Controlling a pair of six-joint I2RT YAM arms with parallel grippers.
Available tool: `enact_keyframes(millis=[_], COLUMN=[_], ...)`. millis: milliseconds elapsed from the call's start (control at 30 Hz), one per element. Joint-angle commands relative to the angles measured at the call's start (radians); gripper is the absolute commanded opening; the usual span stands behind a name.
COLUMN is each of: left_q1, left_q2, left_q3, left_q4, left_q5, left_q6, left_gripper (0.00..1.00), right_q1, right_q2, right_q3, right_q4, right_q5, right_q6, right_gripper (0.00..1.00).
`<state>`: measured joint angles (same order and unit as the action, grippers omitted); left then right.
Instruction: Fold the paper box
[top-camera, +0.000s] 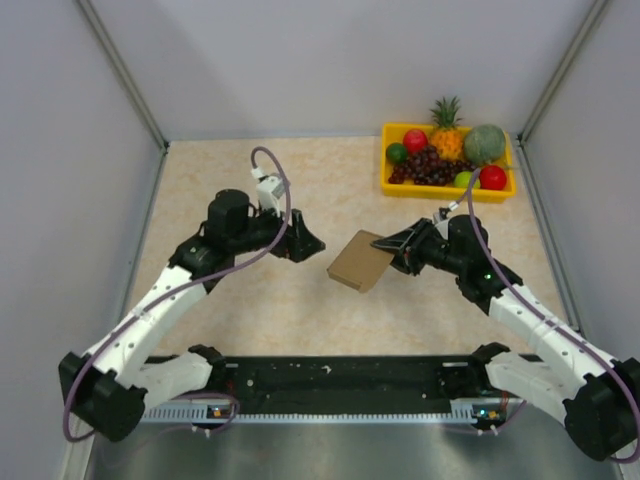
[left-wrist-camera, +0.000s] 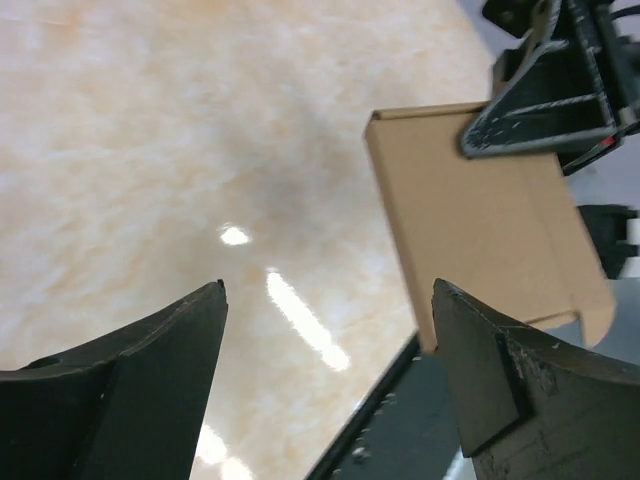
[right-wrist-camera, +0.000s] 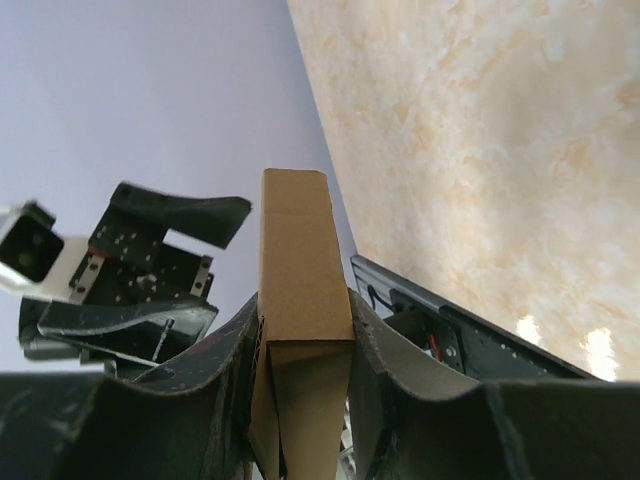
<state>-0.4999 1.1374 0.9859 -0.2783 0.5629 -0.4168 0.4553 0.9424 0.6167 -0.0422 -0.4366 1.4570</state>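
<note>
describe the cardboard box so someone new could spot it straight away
Start at the middle of the marbled table. The paper box is the plain brown cardboard piece gripped by the right pincer. It alone is brown, unlike the yellow fruit tray behind it.

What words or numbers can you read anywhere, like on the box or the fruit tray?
None can be read.
The paper box is plain brown cardboard, with no print on the sides that show.
The yellow fruit tray, the left arm and the right arm show no readable label.
</note>
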Motion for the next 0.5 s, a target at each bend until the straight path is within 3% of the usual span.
enact_keyframes(millis=[0, 133, 233, 467], left_q1=[-0.018, -0.110, -0.242, -0.455], left_q2=[-0.203, -0.439, -0.531, -0.430], left_q3=[-0.085, -0.219, -0.282, -0.262], left_q4=[-0.129, 0.055, 0.129, 0.174], left_q5=[-0.336, -0.264, -0.310, -0.302], left_q6=[0.268, 0.491, 0.665, 0.982], left_gripper=[0.88, 0.91, 0.98, 0.98], right_q1=[-0.006, -0.015, -0.029, -0.035], right_q2=[-0.019, -0.010, 0.006, 0.044], right_q3=[0.044, 0.035, 0.022, 0.025], right_q4=[-0.083, -0.120, -0.127, -0.140], right_q5=[0.032, 0.032, 0.000, -0.071], right_q6=[-0.060, -0.073, -0.066, -0.015], right_gripper=[0.28, 0.28, 0.28, 0.28])
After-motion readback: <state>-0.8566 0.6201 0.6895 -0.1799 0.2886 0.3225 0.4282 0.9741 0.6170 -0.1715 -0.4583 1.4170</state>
